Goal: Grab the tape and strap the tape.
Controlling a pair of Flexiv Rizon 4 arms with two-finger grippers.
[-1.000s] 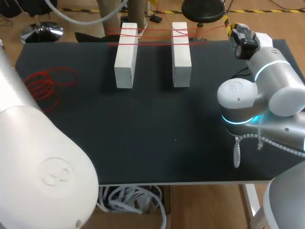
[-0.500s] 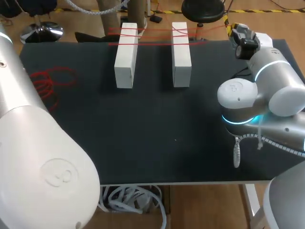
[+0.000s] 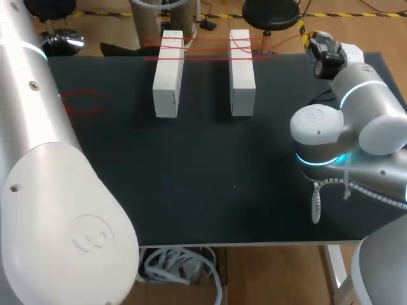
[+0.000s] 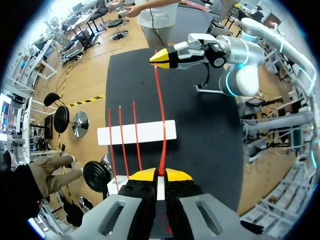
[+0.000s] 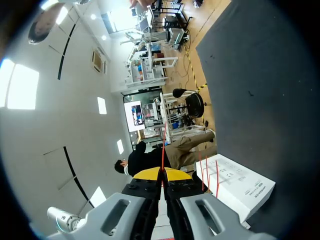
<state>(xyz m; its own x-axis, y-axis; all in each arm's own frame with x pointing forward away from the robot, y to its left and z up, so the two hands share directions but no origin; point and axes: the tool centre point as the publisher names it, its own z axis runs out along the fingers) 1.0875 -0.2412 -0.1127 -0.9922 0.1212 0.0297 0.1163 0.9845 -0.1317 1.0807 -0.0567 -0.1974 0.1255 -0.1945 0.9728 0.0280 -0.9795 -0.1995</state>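
— What is found to be different from 1 second ago?
— The left arm (image 3: 38, 127) is swung further in over the left side of the table (image 3: 210, 165). The loose red coil (image 3: 82, 101) lying there is now mostly hidden by it, and only 1 loop is left showing. The right arm (image 3: 356, 121) is kept where it was.

— How are the pincers set?
— The left pincer (image 4: 159, 173) is closed tight on the red tape (image 4: 159, 115). The strand is drawn taut from it to the right pincer (image 5: 162, 172), which is closed on it as well.

— And the rest of the tape?
— Several strands are already laid across the far ends of the 2 white blocks (image 3: 168, 73) (image 3: 241, 71).

— What is meant for the task?
— A further wrap is judged to be under way. The held strand is anchored on the right and carried round by the left arm, so tension must be kept.
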